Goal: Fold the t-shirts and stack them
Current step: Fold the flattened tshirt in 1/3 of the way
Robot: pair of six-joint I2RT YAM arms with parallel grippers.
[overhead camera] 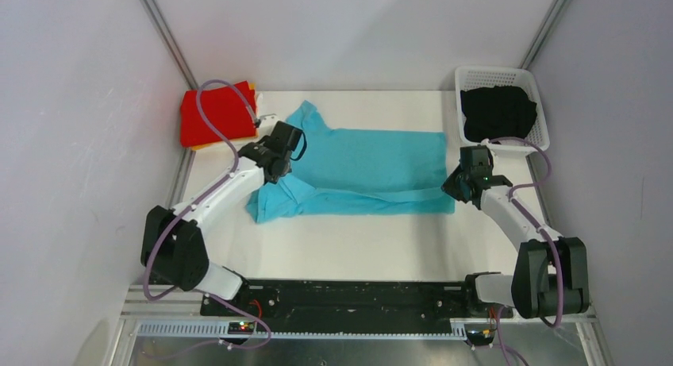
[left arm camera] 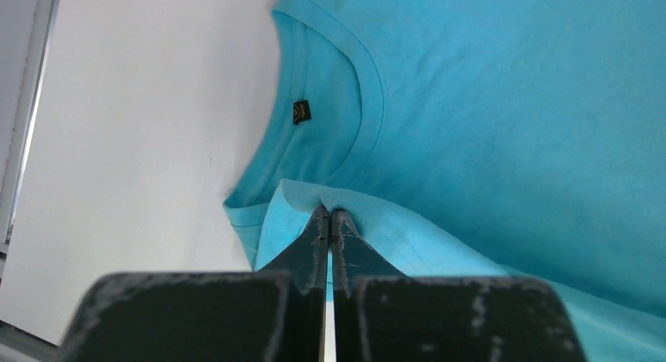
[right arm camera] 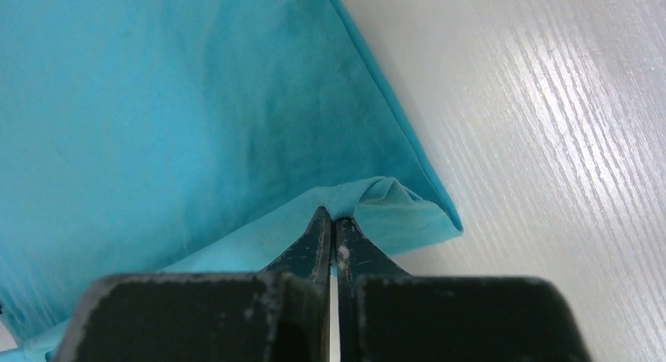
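**Turquoise t-shirt, pinched at both ends**

Turquoise t-shirt (overhead camera: pixel 373 163): laid lengthwise across the middle of the white desk (overhead camera: pixel 357 247), with the collar to the left. A narrow strip along the near edge is doubled over. A small dark label (left arm camera: pixel 301 111) sits inside the collar.

Left pincer (left arm camera: pixel 330 214): fingers pressed together on a fold of turquoise cloth just beside the collar.

Right pincer (right arm camera: pixel 333 214): fingers pressed together on a bunched corner at the hem end.

Red t-shirt (overhead camera: pixel 214 116): folded at the far left corner of the desk, lying on an orange t-shirt (overhead camera: pixel 252 88) of which only the edge shows.

Black t-shirt (overhead camera: pixel 498 112): crumpled inside the white lattice basket (overhead camera: pixel 464 80) at the far right corner.
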